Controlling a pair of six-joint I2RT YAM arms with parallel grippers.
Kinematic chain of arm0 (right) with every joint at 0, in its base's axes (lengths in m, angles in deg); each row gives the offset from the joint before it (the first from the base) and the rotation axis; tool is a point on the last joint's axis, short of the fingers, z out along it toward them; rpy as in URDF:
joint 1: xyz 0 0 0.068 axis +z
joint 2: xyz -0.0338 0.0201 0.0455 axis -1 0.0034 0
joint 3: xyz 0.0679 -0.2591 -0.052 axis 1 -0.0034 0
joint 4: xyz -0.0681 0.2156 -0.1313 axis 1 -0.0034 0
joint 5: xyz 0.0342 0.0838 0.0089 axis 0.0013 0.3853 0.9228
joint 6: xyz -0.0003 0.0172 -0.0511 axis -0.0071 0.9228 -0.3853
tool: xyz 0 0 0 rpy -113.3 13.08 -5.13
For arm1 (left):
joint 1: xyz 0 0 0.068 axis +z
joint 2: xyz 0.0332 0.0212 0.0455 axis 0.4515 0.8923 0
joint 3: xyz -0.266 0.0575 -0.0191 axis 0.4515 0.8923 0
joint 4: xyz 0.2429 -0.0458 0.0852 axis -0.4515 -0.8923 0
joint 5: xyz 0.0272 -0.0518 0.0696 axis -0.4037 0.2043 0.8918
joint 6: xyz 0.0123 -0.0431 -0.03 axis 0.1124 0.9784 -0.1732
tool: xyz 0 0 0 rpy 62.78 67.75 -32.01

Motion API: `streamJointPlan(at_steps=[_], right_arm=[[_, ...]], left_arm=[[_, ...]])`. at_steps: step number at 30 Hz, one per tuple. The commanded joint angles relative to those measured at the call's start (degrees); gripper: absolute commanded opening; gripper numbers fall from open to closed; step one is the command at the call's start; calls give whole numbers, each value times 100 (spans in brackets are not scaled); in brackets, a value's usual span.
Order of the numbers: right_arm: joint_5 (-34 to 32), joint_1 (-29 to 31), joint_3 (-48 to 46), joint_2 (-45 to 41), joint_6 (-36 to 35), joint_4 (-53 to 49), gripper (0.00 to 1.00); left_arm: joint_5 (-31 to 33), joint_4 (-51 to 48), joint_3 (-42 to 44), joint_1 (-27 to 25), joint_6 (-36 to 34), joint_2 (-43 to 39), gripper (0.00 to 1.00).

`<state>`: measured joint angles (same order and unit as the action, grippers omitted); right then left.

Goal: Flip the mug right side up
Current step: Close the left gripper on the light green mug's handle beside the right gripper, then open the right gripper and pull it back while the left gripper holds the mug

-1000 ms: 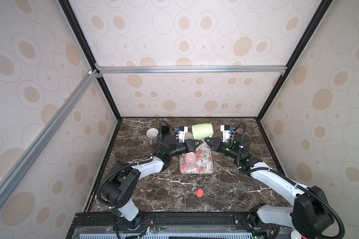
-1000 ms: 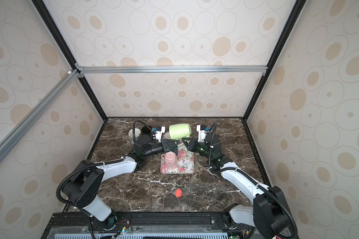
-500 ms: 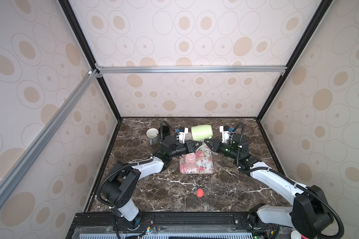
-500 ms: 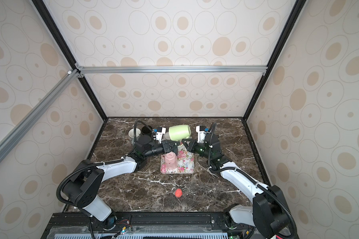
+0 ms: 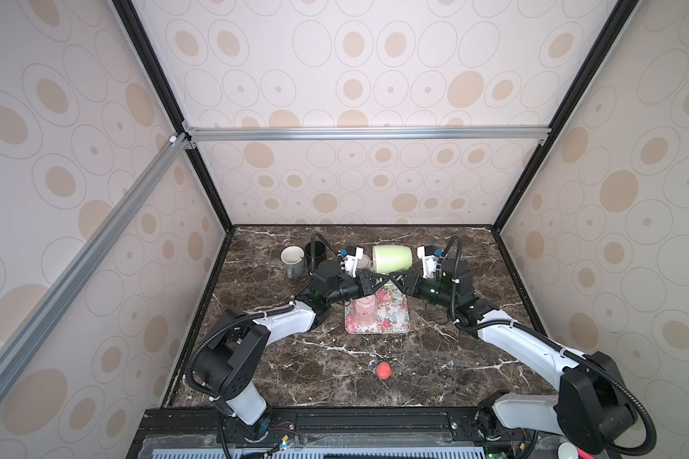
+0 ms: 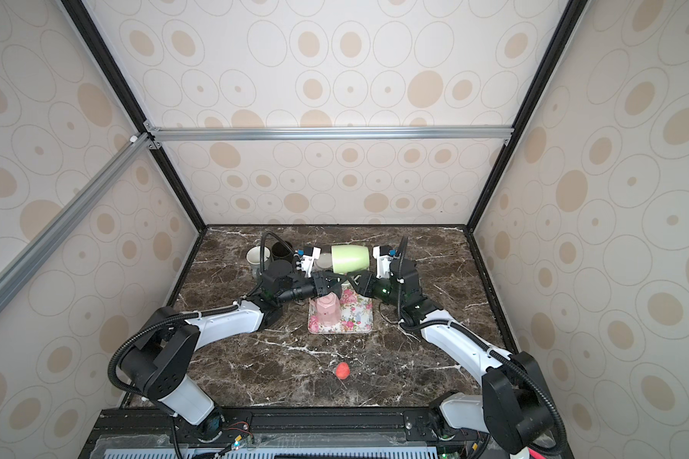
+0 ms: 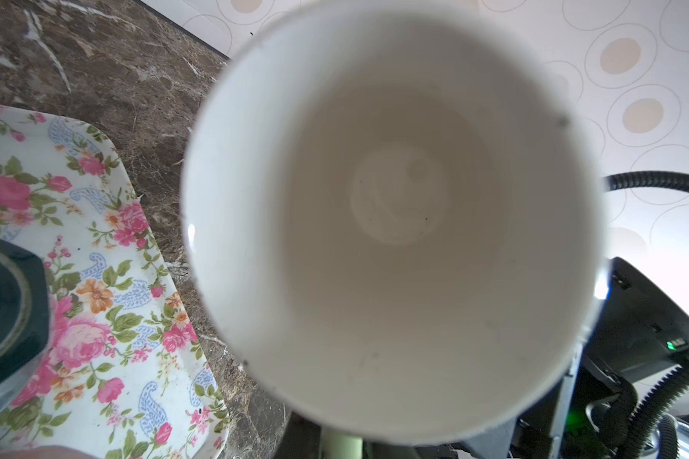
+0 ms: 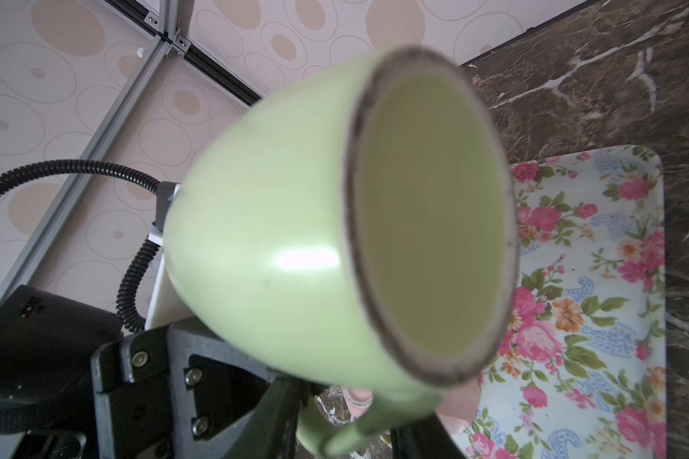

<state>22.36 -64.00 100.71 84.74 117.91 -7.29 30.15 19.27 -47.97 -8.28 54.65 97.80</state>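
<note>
While the green mug hangs on its side in the air, the left fingers are clamped tight on its handle from beneath. This puts the mug's body just above them. The mug's mouth is turned toward the left arm, and the left wrist view looks straight into the pale inside. Its base faces the right arm, and the right wrist view shows the recessed green underside with a rough unglazed ring around it.

In both top views the right fingers reach in from the other side and meet the left fingers nearly tip to tip under the mug. They are parted, not closed on the handle.

Directly below the two sets of fingers lies the far end of a floral tray, which rests flat on the dark marble bench. A pink cup stands on the tray, just below the left fingers and on the arm-base side of them. Behind the left wrist, a grey mug and a black cup stand close together on the bench. A small red ball lies on the bench well apart from both sets of fingers, toward the arm bases.
</note>
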Motion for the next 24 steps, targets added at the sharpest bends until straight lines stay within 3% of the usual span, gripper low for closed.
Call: streamJointPlan(at_steps=[1,24], right_arm=[[108,72,-7,-7,-91,221,40],[-217,67,-132,-372,-287,-70,70]], left_arm=[[15,62,-381,-65,-400,-135,0],[227,-502,-662,-1,-835,-259,0]])
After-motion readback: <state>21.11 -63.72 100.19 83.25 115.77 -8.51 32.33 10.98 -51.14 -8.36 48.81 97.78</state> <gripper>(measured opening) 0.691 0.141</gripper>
